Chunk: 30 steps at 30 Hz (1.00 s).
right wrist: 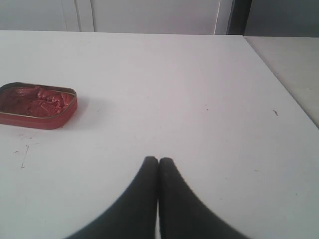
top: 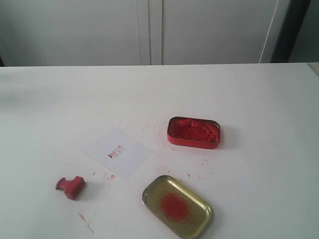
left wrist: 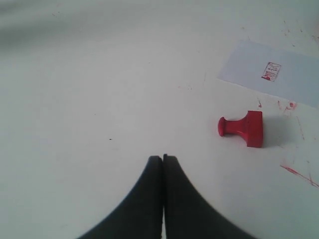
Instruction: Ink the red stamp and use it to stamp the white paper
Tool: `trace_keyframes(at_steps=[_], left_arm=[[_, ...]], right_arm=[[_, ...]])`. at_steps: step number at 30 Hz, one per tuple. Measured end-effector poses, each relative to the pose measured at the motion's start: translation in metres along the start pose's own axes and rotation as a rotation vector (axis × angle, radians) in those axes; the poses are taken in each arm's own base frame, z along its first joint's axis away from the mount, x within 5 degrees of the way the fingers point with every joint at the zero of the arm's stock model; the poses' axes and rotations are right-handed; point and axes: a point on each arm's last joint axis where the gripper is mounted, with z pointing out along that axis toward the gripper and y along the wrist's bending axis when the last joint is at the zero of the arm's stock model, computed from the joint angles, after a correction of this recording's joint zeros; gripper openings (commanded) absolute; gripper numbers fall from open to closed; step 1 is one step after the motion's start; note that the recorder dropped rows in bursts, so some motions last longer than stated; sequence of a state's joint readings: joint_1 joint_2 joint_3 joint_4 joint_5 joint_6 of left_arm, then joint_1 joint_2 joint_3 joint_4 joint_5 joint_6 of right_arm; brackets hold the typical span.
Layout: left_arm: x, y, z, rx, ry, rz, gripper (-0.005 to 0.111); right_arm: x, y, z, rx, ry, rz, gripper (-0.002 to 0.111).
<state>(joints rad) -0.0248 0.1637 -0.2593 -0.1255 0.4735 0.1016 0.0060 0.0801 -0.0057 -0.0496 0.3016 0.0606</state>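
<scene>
Red stamp (top: 71, 187) lies tipped on its side, lower left of ext. view, w/ white paper (top: 118, 152) up-right of it already bearing an imprint; left gripper (left wrist: 163, 158) pinched empty, so open wide, grab knob.

White table (top: 259, 99), pale cabinet doors (top: 149, 30) behind, soft light

you can't read any text here: the white paper (top: 118, 152) carries a small red imprint (left wrist: 271, 71), but its marks are too small and blurred to make out.
</scene>
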Motion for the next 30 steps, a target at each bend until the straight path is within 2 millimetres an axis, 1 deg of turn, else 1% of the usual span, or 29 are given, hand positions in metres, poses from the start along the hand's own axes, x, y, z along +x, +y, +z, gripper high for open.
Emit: trace_keyframes(at_steps=[7, 21, 27, 30], left_arm=[[0.000, 0.005, 0.000, -0.054, 0.004, -0.041, 0.000], [0.001, 0.005, -0.001, -0.057, -0.006, -0.045, 0.000], [0.013, 0.005, 0.006, -0.055, 0.031, -0.049, 0.000], [0.017, 0.005, 0.008, -0.059, 0.012, -0.048, 0.000]], right_arm=[[0.000, 0.000, 0.000, 0.000, 0.000, 0.000, 0.000], [0.000, 0.000, 0.000, 0.000, 0.000, 0.000, 0.000], [0.000, 0.000, 0.000, 0.000, 0.000, 0.000, 0.000], [0.000, 0.000, 0.000, 0.000, 0.000, 0.000, 0.000]])
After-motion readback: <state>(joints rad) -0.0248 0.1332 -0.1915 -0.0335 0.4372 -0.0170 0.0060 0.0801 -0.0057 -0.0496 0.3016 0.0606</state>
